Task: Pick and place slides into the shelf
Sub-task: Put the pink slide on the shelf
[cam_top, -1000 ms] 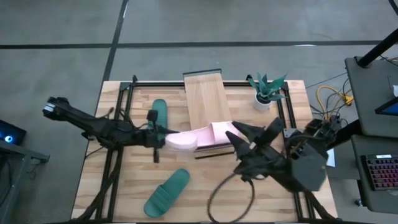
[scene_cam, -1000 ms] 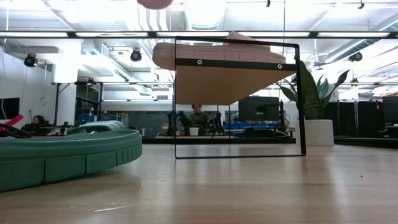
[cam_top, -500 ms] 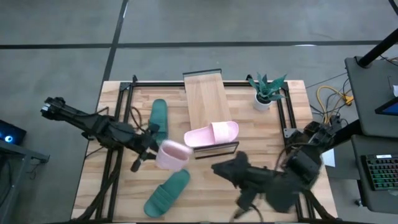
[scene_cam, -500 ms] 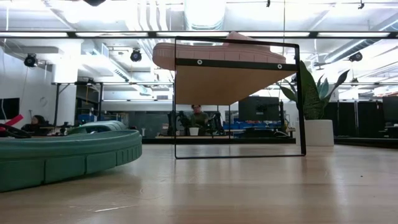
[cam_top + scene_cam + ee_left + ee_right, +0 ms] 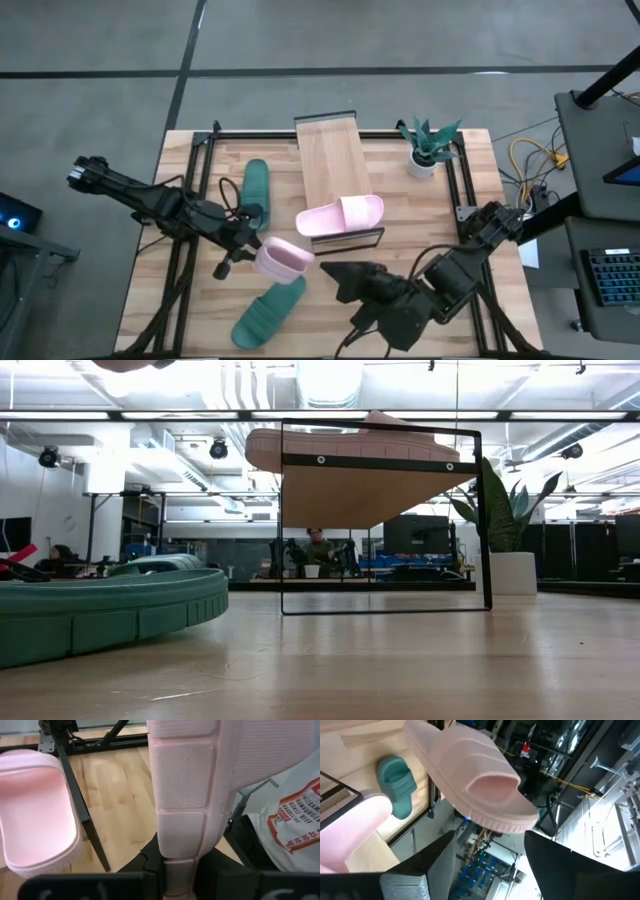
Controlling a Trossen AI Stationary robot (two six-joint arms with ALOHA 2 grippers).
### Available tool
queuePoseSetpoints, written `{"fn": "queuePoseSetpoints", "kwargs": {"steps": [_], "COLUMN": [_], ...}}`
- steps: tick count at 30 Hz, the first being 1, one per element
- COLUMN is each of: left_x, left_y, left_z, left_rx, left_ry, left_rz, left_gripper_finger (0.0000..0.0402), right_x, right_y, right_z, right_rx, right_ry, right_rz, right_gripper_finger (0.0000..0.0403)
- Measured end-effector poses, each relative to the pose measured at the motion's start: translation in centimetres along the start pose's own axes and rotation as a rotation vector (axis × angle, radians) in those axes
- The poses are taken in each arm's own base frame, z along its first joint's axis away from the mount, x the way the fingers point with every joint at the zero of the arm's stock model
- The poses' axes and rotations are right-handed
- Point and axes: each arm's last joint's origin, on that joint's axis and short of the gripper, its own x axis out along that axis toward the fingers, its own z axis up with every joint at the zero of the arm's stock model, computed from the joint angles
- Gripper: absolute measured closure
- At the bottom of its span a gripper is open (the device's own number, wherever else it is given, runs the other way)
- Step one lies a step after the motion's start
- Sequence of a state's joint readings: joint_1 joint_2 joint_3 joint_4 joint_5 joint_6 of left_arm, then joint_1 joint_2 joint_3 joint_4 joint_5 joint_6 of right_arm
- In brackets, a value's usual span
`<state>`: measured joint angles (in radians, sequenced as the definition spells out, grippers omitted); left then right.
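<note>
Left claw (image 5: 248, 252) held a pink slide (image 5: 281, 259) clamped at its end, lifted above the bench (image 5: 200, 330); slide's long axis pointed rightward from the claw toward the shelf (image 5: 328, 160), which lay just beyond and already carried the other pink slide (image 5: 340, 215); right claw (image 5: 335, 281) sat nearer the front edge, spread wide, empty.

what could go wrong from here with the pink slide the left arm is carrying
The left hand grips the pink slide only by one end, so it may swing or slip free in the air. The other pink slide already lies across the near end of the shelf, so the carried one could bump it. The right hand sits close by, so the arms could collide.
</note>
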<state>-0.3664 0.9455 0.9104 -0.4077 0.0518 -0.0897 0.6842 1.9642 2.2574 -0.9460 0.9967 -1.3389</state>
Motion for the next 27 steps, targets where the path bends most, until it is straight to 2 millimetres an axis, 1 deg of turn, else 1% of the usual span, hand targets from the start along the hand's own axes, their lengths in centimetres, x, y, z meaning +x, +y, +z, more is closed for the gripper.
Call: {"fn": "queuePoseSetpoints", "kwargs": {"steps": [8, 12, 19, 24, 27], "left_x": [0.1, 0.1, 0.1, 0.2, 0.7], "left_y": [0.0, -0.1, -0.1, -0.1, -0.3], "left_z": [0.0, 0.0, 0.0, 0.1, 0.5], "left_rx": [-0.009, -0.015, -0.088, -0.113, -0.112], "left_ry": [0.002, 0.006, 0.003, -0.005, -0.030], "left_rz": [-0.007, -0.022, -0.023, -0.050, -0.097], "left_gripper_finger": [0.0359, 0.0359, 0.0359, 0.0359, 0.0359], "right_x": [0.2, 0.5, 1.0, 1.5, 2.1], "right_y": [0.3, 0.5, 0.5, 0.5, 0.4], "right_z": [0.3, 0.6, 1.2, 0.9, 0.5], "right_rx": [-0.017, -0.020, -0.107, -0.138, -0.138], "right_ry": [-0.014, -0.078, -0.084, -0.071, -0.047], "right_rz": [0.011, 0.027, -0.009, -0.008, -0.003], "right_gripper_finger": [0.0177, 0.0177, 0.0177, 0.0177, 0.0177]}}
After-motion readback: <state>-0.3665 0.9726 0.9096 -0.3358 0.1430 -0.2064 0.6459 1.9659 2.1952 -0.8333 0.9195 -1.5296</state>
